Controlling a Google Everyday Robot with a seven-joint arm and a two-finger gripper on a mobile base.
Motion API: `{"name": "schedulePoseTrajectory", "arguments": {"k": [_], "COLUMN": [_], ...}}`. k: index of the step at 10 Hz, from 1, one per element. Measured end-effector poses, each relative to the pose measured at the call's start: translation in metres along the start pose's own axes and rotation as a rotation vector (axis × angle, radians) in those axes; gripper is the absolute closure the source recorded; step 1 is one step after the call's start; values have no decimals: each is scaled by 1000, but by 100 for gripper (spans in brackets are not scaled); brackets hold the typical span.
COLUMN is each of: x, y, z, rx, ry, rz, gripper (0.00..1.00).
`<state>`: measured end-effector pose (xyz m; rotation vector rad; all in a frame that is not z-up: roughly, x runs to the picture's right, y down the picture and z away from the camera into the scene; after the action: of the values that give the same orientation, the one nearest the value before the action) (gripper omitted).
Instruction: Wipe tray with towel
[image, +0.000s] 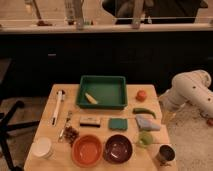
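A green tray (102, 79) sits at the back middle of the wooden table, with a yellow banana-like item (90, 98) inside at its left. A folded grey-blue towel (146, 122) lies on the table to the front right of the tray. My white arm (192, 90) is off the table's right edge, and its gripper (169, 116) hangs well above the table by that edge, just right of the towel and holding nothing that I can see.
The right side of the table holds a red-orange fruit (141, 95), a green pepper (144, 111), a green cup (145, 139) and a metal cup (165, 154). The front and left hold a green sponge (118, 123), an orange bowl (86, 150), a dark bowl (119, 148), a white container (42, 147) and a white utensil (58, 106).
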<state>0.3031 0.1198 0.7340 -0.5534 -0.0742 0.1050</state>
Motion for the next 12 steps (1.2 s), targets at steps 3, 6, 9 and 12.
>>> {"name": "schedulePoseTrajectory", "arguments": {"k": [3,6,9,12], "x": [10,18,15,15], "y": [-1,1,1,2], "z": [19,37,53,53], "rx": [-52,-87,-110,-113], "ry": [-28,-33,-8,-6], "rz": [26,54,53,52], "gripper": [20,20,20,20]}}
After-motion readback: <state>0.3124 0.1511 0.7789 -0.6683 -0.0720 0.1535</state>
